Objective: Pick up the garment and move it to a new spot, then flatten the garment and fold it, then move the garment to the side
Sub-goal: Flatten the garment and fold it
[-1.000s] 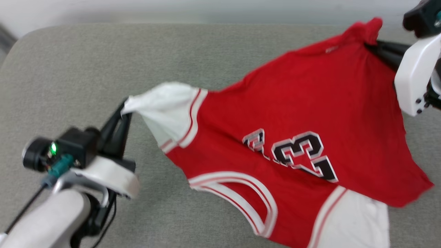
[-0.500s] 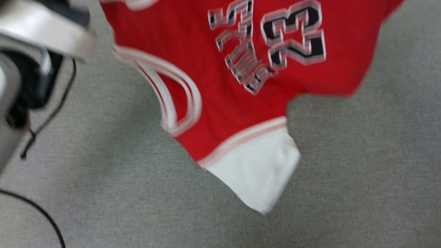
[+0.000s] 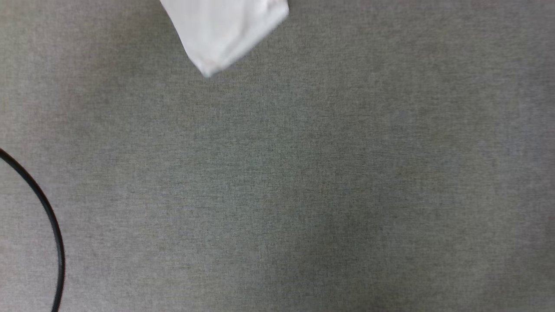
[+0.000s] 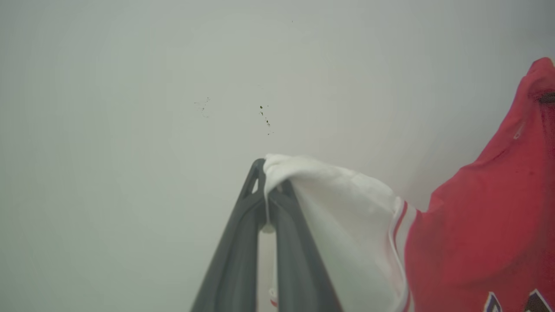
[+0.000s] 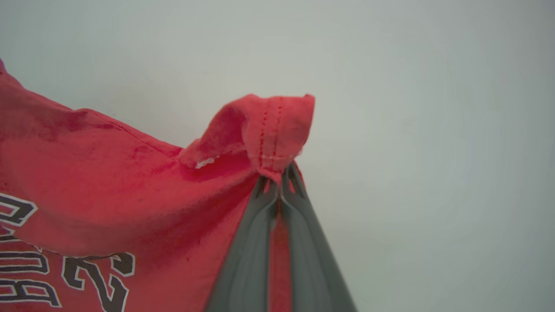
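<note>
Gripping the garment point(image 5: 108, 173) aloft above the grey upholstery point(image 3: 303, 195): left gripper point(image 4: 265, 186) clamped on a white sleeve tip point(image 4: 303, 173), right gripper point(image 5: 279, 180) on a red hem corner point(image 5: 269, 125) (stitching showing). Loose sleeve point(image 3: 221, 30) dangling over that upholstery.

There is one shirt point(image 5: 108, 182) and there are two hands, one left hand point(image 4: 269, 190) and one right hand point(image 5: 279, 182), each with two dark fingers point(image 4: 234, 260). One black cable point(image 3: 55, 227) and one white sleeve tip point(image 3: 221, 34) show over one grey fabric surface point(image 3: 303, 173).
</note>
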